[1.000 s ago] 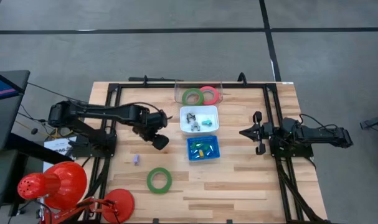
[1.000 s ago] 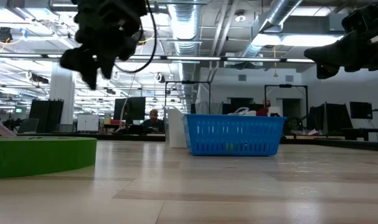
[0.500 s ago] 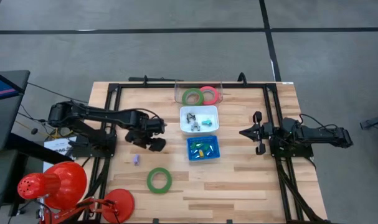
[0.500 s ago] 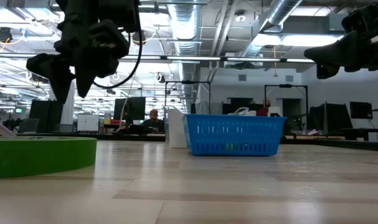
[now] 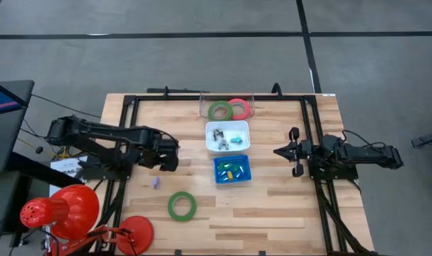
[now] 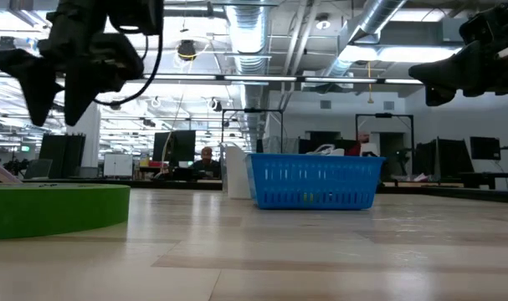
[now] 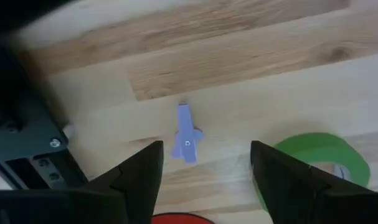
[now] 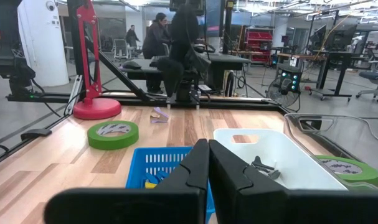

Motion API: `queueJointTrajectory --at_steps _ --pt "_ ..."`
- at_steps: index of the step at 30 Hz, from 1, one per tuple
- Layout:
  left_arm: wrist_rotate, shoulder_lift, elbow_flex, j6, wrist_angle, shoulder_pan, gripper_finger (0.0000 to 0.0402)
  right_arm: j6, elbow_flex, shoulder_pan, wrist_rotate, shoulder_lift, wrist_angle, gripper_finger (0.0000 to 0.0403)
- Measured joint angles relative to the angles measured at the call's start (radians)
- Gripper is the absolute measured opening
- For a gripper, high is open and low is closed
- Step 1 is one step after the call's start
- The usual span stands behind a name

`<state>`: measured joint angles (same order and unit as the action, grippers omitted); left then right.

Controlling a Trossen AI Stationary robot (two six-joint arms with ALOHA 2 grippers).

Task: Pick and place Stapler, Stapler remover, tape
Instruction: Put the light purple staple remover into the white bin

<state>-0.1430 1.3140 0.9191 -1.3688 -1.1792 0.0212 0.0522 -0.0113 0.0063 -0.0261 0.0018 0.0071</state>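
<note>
My left gripper [image 5: 167, 159] hangs open in the air above the table's left half [image 6: 51, 79]. In the left wrist view [image 7: 204, 171] a small lilac piece [image 7: 187, 134] shows between its open fingers and lies flat on the wood [image 5: 155, 183], just nearer than the gripper. A green tape ring [image 5: 181, 205] lies flat near the front edge [image 7: 319, 160] [image 6: 53, 209]. A second green ring [image 5: 220, 110] and a pink-red ring [image 5: 238, 108] lie in a clear tray at the far edge. My right gripper [image 5: 282, 151] [image 8: 207, 163] waits shut above the table's right side.
A white bin [image 5: 227, 145] holding dark metal pieces and a blue basket [image 5: 232, 177] of small coloured pieces stand mid-table. A red lamp [image 5: 66, 210] stands at the near left corner. Black frame rails [image 5: 123, 142] run along both sides. People sit beyond the table [image 8: 157, 37].
My left gripper has drawn back toward the table's left edge, away from the blue basket, staying in the air. Nothing on the table has moved.
</note>
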Motion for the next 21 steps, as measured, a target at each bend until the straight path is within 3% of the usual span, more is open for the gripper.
queueJointTrajectory --at_steps 8,21 --pt "0.001 -0.003 -0.108 -0.009 0.024 0.0 0.0271 0.0 0.0 0.0 0.0 0.0 0.0 0.0001" --pt "-0.049 -0.002 -0.295 -0.009 0.323 0.0 0.0269 0.0 0.0 0.0 0.0 0.0 0.0 0.0001"
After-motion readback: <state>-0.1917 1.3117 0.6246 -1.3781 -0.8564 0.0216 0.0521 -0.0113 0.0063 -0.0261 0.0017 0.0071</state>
